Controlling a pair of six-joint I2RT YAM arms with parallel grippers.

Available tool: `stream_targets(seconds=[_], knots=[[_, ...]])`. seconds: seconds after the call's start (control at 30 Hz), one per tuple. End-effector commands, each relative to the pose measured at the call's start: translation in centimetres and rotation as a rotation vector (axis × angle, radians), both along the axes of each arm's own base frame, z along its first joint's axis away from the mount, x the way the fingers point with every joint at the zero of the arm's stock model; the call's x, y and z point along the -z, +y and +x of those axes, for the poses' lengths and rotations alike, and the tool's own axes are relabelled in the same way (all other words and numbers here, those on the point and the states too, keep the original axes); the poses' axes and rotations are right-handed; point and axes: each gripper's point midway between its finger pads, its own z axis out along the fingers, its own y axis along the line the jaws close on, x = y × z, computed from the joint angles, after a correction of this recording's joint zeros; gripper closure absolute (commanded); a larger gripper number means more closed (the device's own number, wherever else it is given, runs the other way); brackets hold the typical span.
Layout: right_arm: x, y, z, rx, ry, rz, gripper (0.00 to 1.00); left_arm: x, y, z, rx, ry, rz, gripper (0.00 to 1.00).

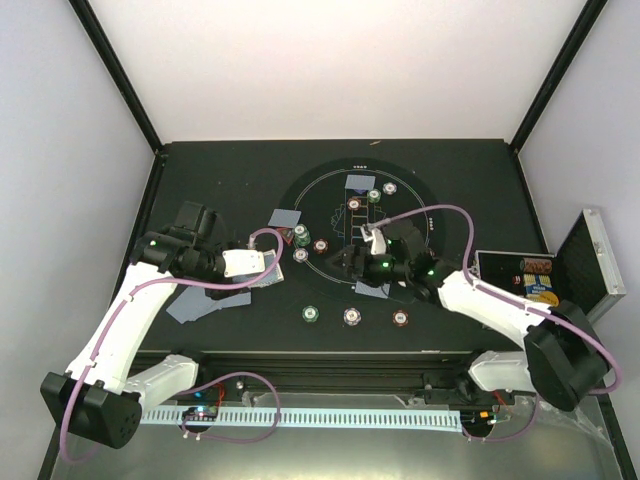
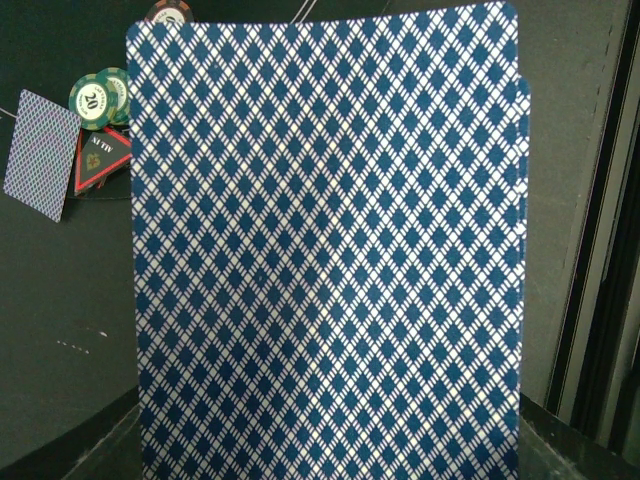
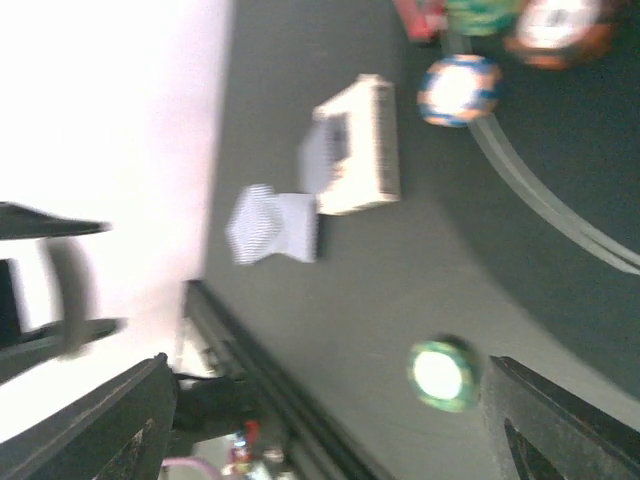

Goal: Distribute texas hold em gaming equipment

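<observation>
My left gripper [image 1: 270,272] is shut on a stack of blue-diamond-backed playing cards [image 2: 330,250] that fills the left wrist view and hides the fingers. Past it lie a green chip [image 2: 98,96], a red triangle marker [image 2: 100,160] and a single face-down card [image 2: 40,155]. My right gripper [image 1: 350,262] is open and empty well above the round layout [image 1: 420,195]. The right wrist view is blurred, with a green chip [image 3: 440,375] just left of the right finger [image 3: 560,420]. Three chips [image 1: 351,316] lie in a row at the layout's near edge.
Loose cards [image 1: 200,305] lie on the black table below the left gripper, and another [image 1: 285,217] lies at the layout's left edge. More cards and chips [image 1: 372,192] sit at the far side. An open silver case [image 1: 595,265] stands at the right edge.
</observation>
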Motion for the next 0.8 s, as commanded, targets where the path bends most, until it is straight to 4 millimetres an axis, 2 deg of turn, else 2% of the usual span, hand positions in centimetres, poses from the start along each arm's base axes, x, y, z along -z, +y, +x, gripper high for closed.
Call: stream_targets(seconds=[0.0, 0.13, 0.47, 0.77], knots=[[-7.4, 5.2, -1.2, -0.109, -0.045, 0.283, 0.14, -1.1, -0.6, -0.3, 0.020, -0.002, -0.037, 0.98], [-8.9, 8.5, -2.6, -0.187, -0.039, 0.340, 0.14, -1.2, -0.6, -0.3, 0.019, -0.004, -0.039, 0.98], [-9.2, 15.2, -4.1, -0.317, 0.003, 0.387, 0.16, -1.4, -0.6, -0.2, 0.021, -0.007, -0.038, 0.98], [-7.2, 18.6, -4.3, -0.363, 0.070, 0.394, 0.22, -1.5, -0.6, -0.2, 0.024, -0.011, -0.038, 0.98]])
